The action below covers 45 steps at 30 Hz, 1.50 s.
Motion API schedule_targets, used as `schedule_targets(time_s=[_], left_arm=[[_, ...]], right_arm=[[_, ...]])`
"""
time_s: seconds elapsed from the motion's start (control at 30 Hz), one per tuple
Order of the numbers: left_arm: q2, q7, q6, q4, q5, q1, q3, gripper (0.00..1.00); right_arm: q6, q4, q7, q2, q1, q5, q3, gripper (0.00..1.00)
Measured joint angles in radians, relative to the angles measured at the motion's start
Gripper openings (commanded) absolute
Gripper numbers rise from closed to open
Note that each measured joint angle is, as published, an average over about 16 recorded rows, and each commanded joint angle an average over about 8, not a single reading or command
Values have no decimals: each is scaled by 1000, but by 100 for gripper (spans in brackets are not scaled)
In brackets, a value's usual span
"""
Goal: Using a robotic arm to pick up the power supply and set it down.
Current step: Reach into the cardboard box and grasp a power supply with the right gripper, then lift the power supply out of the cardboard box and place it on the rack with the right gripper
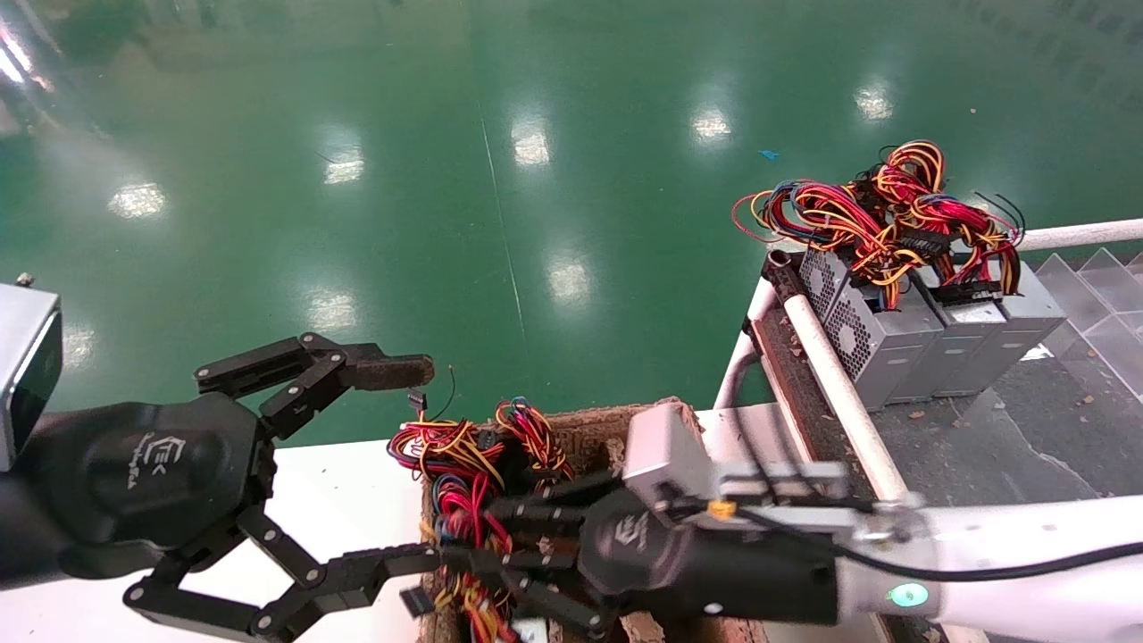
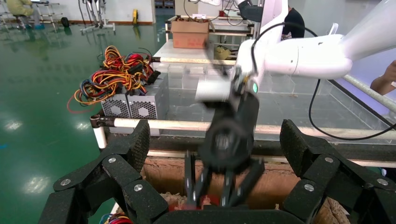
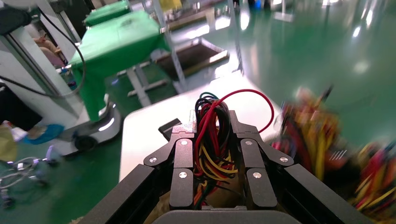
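The power supply's red, yellow and black wire bundle (image 1: pixel 455 464) spills from a worn cardboard box (image 1: pixel 616 420); its grey body is hidden. My right gripper (image 1: pixel 473 554), on the white forearm, reaches into the box from the right. Seen from the right wrist, that gripper (image 3: pixel 212 122) is shut on a vertical bunch of the wires (image 3: pixel 212 140). My left gripper (image 1: pixel 402 464) hangs open at the box's left side, a fingertip on either side of the wires without touching them. From the left wrist, its open jaws (image 2: pixel 217 140) frame the right gripper (image 2: pixel 219 196), which points nearly level.
Three more grey power supplies (image 1: pixel 875 330) with tangled wires sit on a rack at the right, behind a white rail (image 1: pixel 830 375); they also show as grey units (image 2: pixel 135 105) in the left wrist view. The box stands on a white table (image 1: pixel 339 500). Green floor lies beyond.
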Motion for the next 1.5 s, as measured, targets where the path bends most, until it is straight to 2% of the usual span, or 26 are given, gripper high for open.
schedule_targets(time_s=[0.4, 0.6, 1.0, 1.5], left_arm=[[0, 0, 0, 0, 0, 0, 0, 100], [0, 0, 0, 0, 0, 0, 0, 100], [0, 0, 0, 0, 0, 0, 0, 100], [0, 0, 0, 0, 0, 0, 0, 100]], right_arm=[[10, 69, -39, 164, -15, 269, 241, 0], [7, 56, -90, 264, -30, 353, 358, 0], [-21, -65, -239, 456, -111, 339, 491, 0], [-31, -231, -424, 602, -352, 337, 661, 0]])
